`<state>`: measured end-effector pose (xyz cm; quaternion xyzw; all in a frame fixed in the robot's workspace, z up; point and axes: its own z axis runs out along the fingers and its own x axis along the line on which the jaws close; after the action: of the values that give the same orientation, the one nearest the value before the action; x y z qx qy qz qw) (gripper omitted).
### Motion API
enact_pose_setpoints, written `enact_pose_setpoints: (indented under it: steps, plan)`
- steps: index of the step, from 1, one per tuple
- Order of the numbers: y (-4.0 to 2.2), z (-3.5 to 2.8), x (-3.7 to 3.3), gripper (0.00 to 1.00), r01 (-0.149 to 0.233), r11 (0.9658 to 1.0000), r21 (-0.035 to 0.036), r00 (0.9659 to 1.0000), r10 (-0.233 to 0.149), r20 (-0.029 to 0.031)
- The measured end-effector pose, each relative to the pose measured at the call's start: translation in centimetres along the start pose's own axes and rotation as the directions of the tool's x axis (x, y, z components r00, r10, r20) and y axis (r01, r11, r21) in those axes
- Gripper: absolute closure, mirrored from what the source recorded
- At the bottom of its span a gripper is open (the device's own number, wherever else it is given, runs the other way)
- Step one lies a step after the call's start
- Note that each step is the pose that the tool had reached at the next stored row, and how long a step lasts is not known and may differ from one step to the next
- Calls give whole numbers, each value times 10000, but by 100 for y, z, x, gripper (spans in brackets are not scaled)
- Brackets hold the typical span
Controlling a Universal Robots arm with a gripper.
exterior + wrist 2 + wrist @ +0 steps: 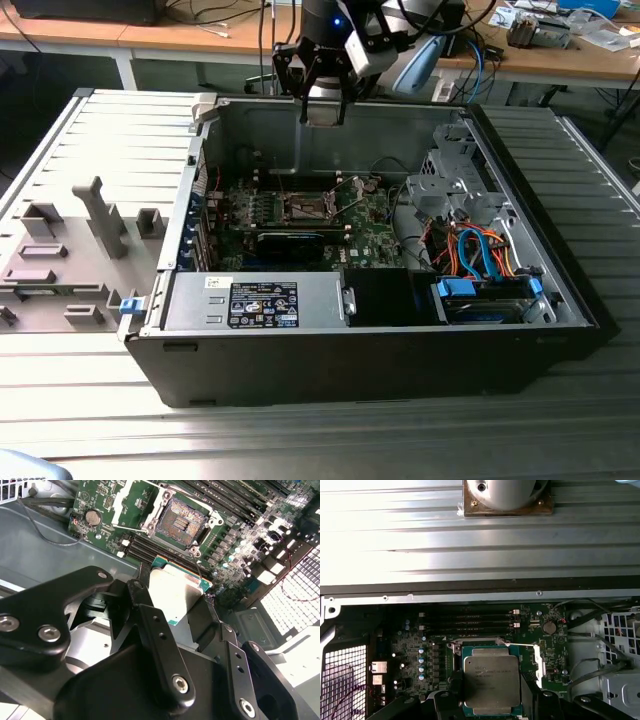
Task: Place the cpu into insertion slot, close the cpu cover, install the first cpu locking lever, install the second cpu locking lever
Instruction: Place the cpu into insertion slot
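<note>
Our claw (322,110) hangs part open above the ribbed bench (300,440), over the open computer case (350,370) lying on it. Inside we see the green circuit board (372,218), its insertion slot (182,522) bare, and the cpu cover (537,661) swung up beside the slot. Between the claw's fingers (150,625) sits the cpu (492,680), well apart from the slot.

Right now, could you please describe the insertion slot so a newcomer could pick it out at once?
Look inside the open computer case to the green circuit board on its floor. Near the board's middle sits the insertion slot, a square black socket with a silver rim, unlike the long black card beside it.
</note>
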<state>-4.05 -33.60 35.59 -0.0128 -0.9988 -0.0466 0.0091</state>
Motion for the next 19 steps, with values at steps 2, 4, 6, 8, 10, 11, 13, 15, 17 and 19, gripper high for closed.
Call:
enact_pose_setpoints:
  steps: [2,4,6,8,10,11,13,15,17,19]
  plan:
    - [-1,3,0,45,1,10000,2,10000,-1,-1]
    - [-1,8,0,45,0,10000,1,10000,0,-1]
    - [-2,14,1,45,0,10000,2,10000,0,-1]
    - [-3,20,2,45,0,10000,1,10000,0,0]
    - [-3,24,2,45,0,10000,2,10000,0,-1]
    - [-3,26,2,45,1,10000,0,10000,-1,0]
    - [-4,32,2,45,0,10000,1,10000,0,-1]
    - [-4,37,2,45,0,10000,1,10000,0,-1]
    - [-5,41,2,45,0,10000,2,10000,0,-1]
    - [-5,46,2,45,1,10000,1,10000,-1,-1]
